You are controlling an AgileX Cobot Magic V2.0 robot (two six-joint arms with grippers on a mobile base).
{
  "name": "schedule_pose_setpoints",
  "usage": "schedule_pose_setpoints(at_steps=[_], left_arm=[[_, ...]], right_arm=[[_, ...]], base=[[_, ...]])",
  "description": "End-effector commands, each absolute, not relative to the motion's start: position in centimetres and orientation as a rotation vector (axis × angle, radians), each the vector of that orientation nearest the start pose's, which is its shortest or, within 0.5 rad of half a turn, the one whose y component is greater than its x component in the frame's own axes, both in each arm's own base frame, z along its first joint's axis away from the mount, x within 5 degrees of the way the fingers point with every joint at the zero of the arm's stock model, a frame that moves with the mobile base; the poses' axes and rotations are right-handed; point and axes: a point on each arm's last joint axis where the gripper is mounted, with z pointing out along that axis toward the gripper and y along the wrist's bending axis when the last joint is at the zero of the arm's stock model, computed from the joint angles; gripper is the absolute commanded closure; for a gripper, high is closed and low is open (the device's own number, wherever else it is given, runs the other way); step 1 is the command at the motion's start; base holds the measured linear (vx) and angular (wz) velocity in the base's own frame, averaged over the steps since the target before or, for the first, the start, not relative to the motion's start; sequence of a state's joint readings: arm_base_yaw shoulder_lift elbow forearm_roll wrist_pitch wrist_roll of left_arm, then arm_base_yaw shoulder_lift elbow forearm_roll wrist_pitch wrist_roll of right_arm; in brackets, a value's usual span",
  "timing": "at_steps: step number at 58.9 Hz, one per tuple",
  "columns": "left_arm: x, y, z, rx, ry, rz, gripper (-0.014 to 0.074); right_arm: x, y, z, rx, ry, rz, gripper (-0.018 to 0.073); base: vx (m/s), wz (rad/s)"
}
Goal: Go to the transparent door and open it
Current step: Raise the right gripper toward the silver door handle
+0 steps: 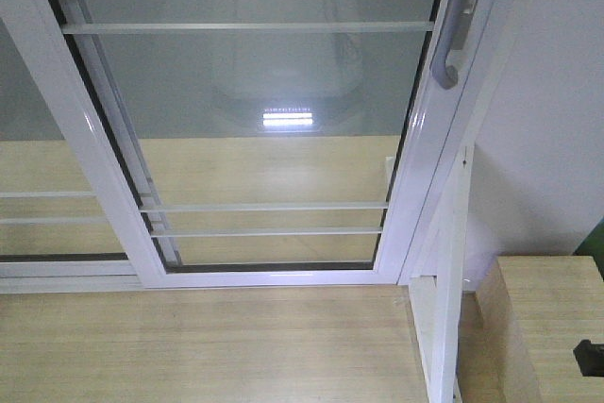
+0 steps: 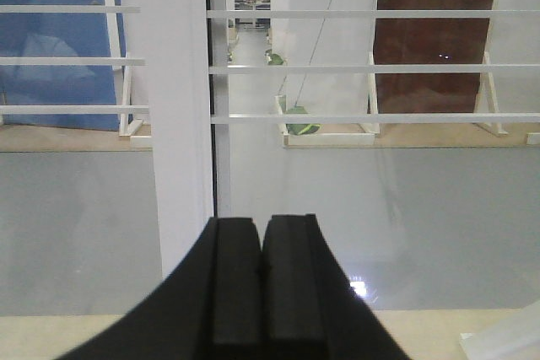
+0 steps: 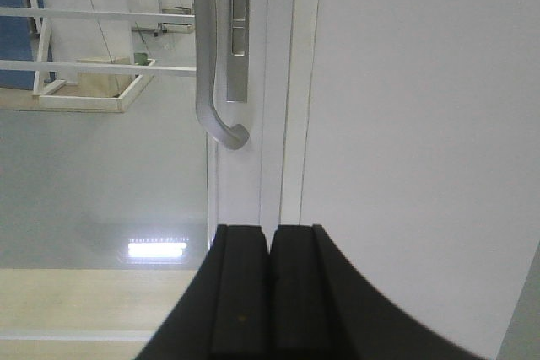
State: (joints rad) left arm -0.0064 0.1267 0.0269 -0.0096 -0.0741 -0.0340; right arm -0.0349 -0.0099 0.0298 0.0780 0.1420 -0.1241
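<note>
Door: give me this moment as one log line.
door closed | handle untouched | left gripper shut, facing glass | right gripper shut, below handle

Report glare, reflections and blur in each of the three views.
Exterior front view: a striped light reflection glares on the transparent door; the picture is soft. Left wrist view: a small glint right of the dark left gripper. Right wrist view: a bright striped reflection low left; the grey handle is crisp, the right gripper black.
</note>
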Motion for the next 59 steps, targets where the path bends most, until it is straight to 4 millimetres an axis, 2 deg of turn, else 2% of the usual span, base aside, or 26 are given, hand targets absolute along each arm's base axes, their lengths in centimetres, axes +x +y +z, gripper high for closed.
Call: schedule_pose_setpoints(at_steps=[1,27,59], left_arm=[[6.80,-0.04,19.95,-0.035,1.520,-0.047,0.0602],[6.84,-0.05,19.93,-0.034,1.524,-0.048,0.0602],[7.01,-0.05,19.69,-0.035,1.561,-0.047,0.0602]], right_arm=[[5.64,-0.19,19.44,-0.010,1.563,-0.068,0.0567],[5.69,-0.23,19.40,-0.005,1.569,-0.073,0.0567],[6.13,-0.24,19.03,-0.008,1.634,-0.070,0.0567]], base=[[0.16,0.01],[0.12,0.01],[-0.01,0.00]])
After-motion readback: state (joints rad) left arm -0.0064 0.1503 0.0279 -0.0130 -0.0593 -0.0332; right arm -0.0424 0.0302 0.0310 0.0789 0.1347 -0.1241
